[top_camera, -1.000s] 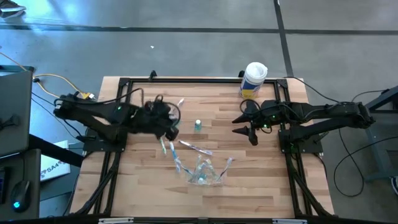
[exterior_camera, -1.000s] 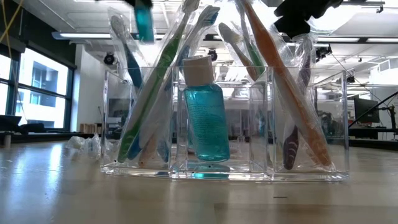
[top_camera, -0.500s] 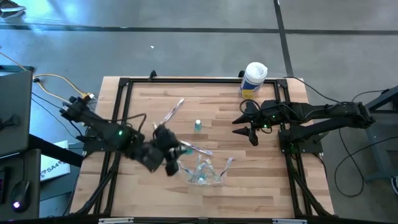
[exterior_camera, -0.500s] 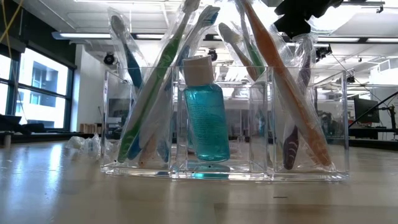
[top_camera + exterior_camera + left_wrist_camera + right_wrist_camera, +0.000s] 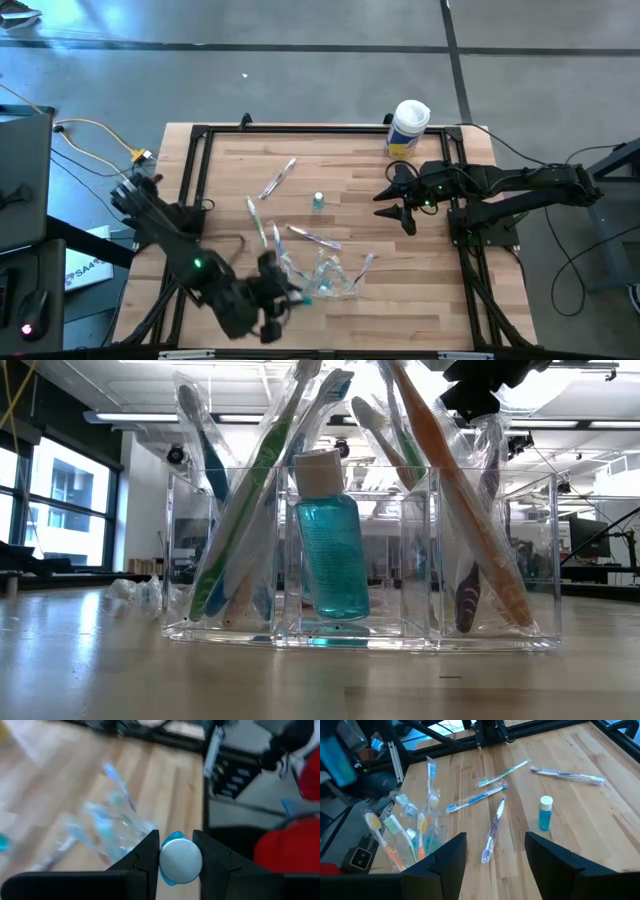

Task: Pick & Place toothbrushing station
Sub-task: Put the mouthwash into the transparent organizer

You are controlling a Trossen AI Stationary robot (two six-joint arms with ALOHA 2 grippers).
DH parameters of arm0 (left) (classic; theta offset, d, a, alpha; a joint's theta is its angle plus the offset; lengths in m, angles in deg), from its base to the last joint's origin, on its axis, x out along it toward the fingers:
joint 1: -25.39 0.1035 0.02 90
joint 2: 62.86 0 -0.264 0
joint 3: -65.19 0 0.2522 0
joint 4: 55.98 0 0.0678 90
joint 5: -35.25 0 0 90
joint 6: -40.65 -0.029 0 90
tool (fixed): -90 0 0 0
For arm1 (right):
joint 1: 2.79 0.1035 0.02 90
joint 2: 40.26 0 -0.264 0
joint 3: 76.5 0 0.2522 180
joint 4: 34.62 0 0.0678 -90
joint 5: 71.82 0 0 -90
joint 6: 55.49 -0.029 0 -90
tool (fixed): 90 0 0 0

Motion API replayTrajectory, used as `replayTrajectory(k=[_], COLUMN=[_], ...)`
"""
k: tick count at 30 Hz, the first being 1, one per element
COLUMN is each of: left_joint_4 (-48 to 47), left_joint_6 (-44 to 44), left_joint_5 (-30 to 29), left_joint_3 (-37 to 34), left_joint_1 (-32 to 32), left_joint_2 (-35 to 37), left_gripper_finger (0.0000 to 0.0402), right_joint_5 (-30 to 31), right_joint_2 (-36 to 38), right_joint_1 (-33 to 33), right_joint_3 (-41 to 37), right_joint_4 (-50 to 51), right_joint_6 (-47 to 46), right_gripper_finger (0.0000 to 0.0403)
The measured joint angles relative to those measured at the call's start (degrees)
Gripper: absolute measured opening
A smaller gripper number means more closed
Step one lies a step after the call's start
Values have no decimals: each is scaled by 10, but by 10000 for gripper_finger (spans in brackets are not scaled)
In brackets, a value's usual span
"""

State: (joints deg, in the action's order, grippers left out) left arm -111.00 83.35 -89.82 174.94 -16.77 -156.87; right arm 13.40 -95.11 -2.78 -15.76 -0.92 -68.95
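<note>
My left tool is clamped on a small bottle, white cap toward the wrist camera, teal body between the fingers. In the high view it hangs near the front of the desk, just beside the clear holder.

Risk: the holder's middle cell already has a teal bottle, and its side cells are packed with leaning brushes. A skewed descent would likely strike a brush or tip the holder. The bottle's round body may also twist in the grip.

Room: the front desk edge is close behind the tool; open wood lies left of the holder.

Farther out lie loose wrapped brushes and another bottle.

My right tool waits at the right side, fingers wide and empty.
</note>
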Motion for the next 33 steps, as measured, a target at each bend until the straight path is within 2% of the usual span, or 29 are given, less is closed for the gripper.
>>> replayTrajectory(k=[5,13,17,25,33], left_joint_4=[11,10,7,3,4], left_joint_6=[16,43,55,42,15], left_joint_5=[27,26,31,93,107], left_joint_3=[18,23,23,23,22], left_joint_1=[2,5,27,77,109], left_joint_2=[-58,-89,-102,-121,-129], left_gripper_finger=[96,96,97,98,98], right_joint_5=[0,-6,-16,-18,-18], right_joint_2=[0,0,0,0,0], right_joint_1=[0,0,0,0,0], right_joint_3=[0,0,0,0,0], right_joint_4=[0,0,0,0,0], right_joint_6=[0,0,0,1,2], right_gripper_finger=[193,193,193,193,193])
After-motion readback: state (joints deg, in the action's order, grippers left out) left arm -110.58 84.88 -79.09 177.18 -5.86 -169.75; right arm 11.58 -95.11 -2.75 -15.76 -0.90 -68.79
